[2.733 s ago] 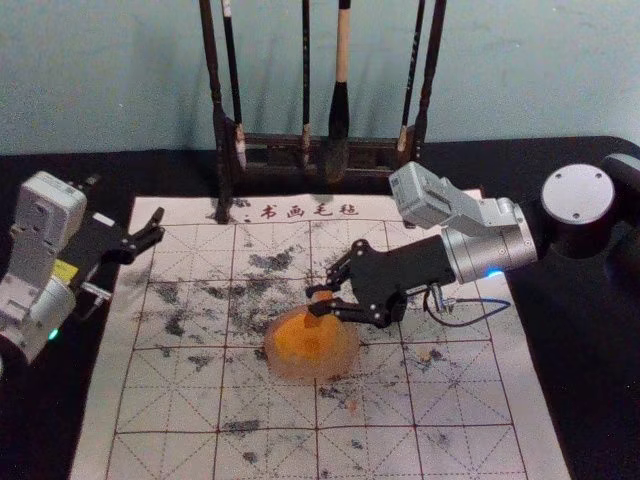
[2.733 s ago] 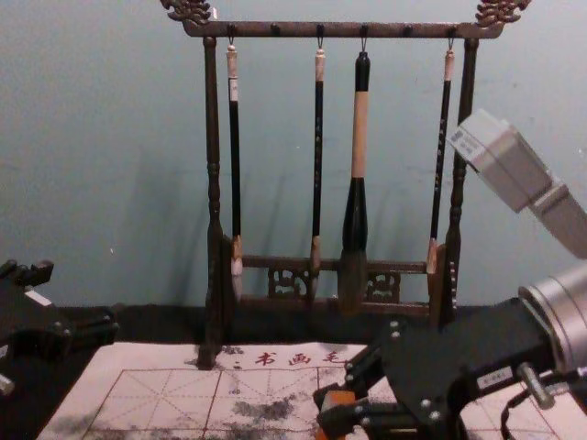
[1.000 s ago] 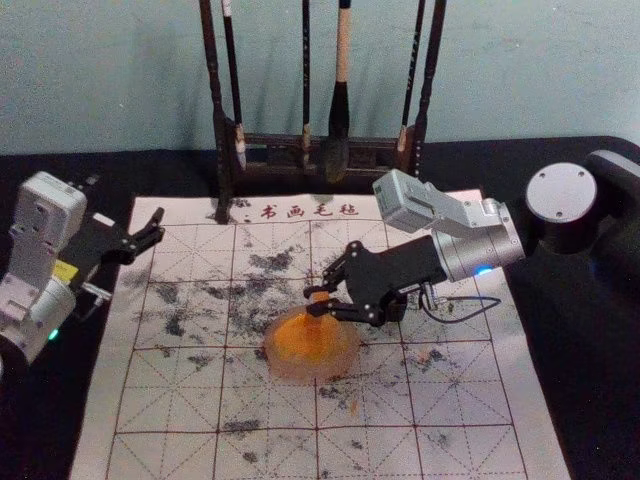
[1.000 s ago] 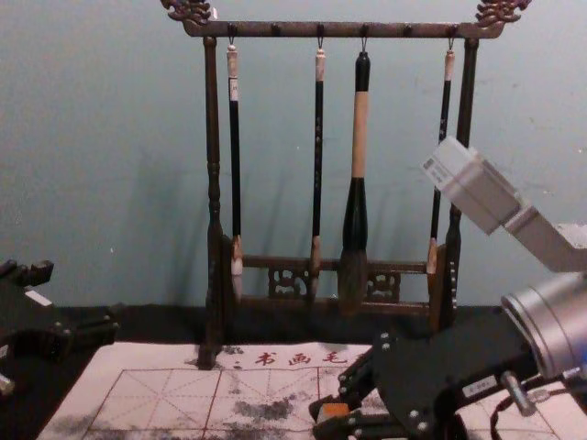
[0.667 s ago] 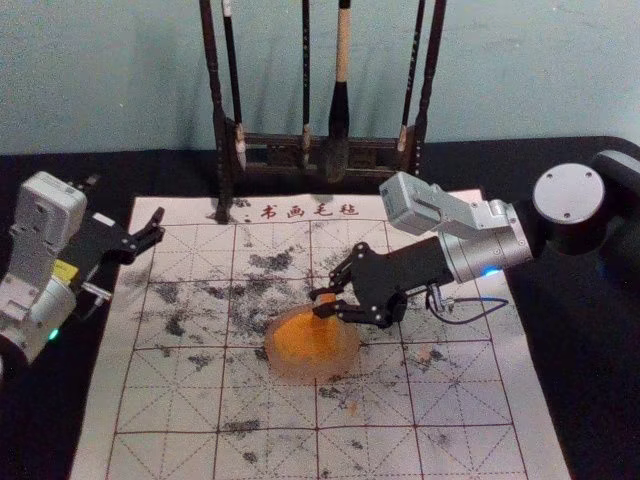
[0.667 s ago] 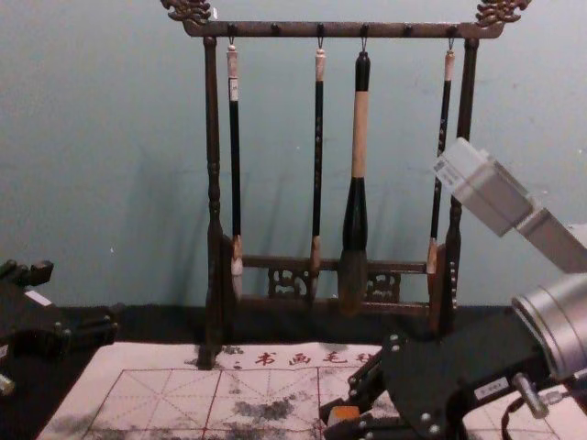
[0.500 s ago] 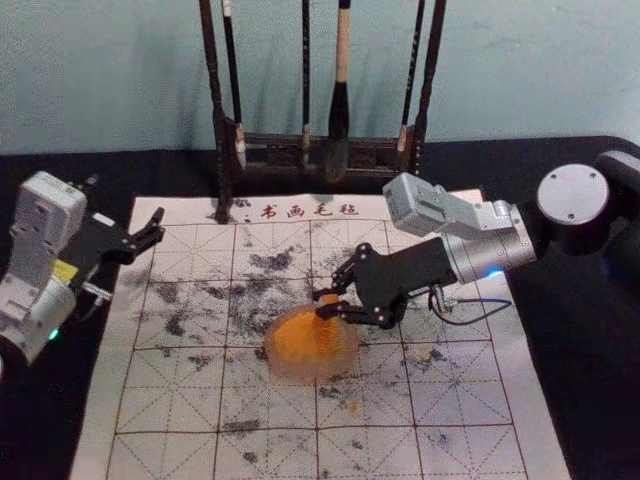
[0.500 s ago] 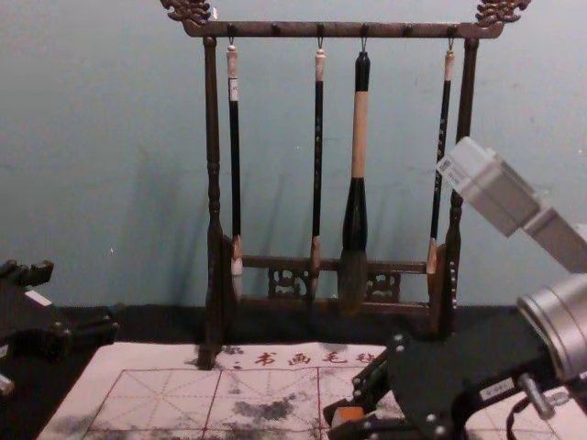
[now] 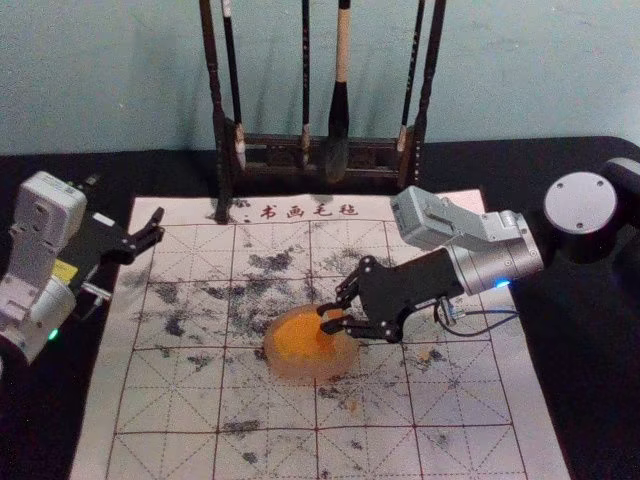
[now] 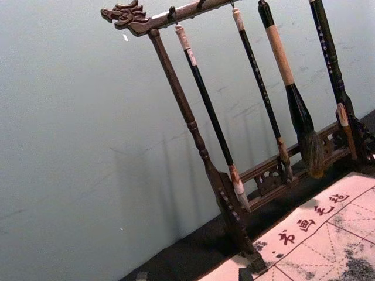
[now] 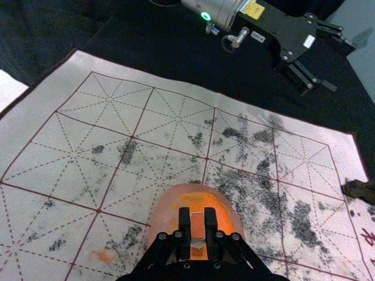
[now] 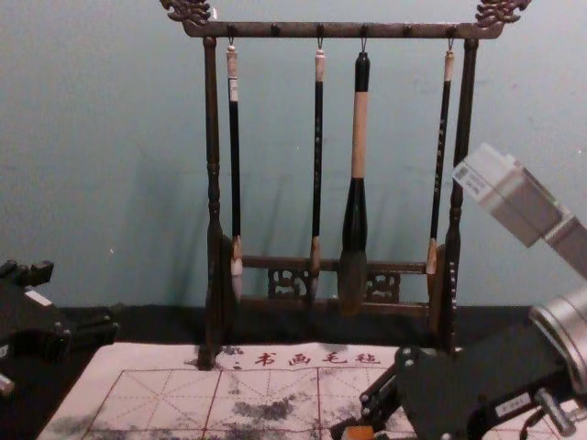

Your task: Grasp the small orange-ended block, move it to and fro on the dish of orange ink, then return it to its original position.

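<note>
Head view; right end effector grips squared block; translucent dish beneath

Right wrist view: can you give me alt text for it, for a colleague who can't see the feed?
The right gripper is shut on the small orange-ended block, holding it at the dish of orange ink. The dish sits on an ink-smudged grid mat; farther off, beyond its edge, is the open left gripper.
</note>
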You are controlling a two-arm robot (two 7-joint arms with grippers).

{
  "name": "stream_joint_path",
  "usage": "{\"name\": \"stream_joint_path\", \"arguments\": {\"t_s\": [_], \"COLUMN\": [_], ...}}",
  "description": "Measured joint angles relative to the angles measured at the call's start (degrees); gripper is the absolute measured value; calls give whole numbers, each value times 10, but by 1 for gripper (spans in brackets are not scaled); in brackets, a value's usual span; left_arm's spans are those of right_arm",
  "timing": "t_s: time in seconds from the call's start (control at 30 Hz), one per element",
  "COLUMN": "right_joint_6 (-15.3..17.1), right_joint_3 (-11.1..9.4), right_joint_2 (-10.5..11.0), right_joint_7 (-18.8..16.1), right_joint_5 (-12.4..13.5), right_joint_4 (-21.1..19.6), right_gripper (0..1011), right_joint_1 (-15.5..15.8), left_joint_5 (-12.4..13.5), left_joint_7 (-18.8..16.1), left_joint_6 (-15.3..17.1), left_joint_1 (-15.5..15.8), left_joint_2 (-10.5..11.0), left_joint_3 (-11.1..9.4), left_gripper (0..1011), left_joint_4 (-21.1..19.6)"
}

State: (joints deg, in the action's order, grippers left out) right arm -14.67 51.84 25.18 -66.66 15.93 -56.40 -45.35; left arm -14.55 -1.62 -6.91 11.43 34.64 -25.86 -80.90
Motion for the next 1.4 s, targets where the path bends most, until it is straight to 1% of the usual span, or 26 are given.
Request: {"name": "stream_joint_path", "arguments": {"t_s": [0.27, 0.53, 0.87, 1.07, 1.27, 1.4], "right_joint_6": [1, -2, -14, -24, -35, -39], "right_joint_3": [5, 10, 14, 15, 14, 13], "right_joint_2": [4, -5, -29, -47, -66, -72], "right_joint_7": [-5, -10, -11, -11, -11, -8], "right_joint_5": [5, 9, 10, 9, 4, -1], "right_joint_4": [-12, -7, 22, 47, 78, 91], "right_gripper": [137, 137, 137, 137, 137, 137], "right_joint_1": [4, 2, -7, -16, -28, -34], "left_joint_5": [0, 0, 0, 0, 0, 0], "left_joint_7": [0, 0, 0, 0, 0, 0], "left_joint_6": [0, 0, 0, 0, 0, 0], "left_joint_1": [0, 0, 0, 0, 0, 0], "left_joint_2": [0, 0, 0, 0, 0, 0], "left_joint_3": [0, 0, 0, 0, 0, 0], "left_gripper": [1001, 1001, 1001, 1002, 1001, 1001], "left_joint_4": [0, 0, 0, 0, 0, 0]}}
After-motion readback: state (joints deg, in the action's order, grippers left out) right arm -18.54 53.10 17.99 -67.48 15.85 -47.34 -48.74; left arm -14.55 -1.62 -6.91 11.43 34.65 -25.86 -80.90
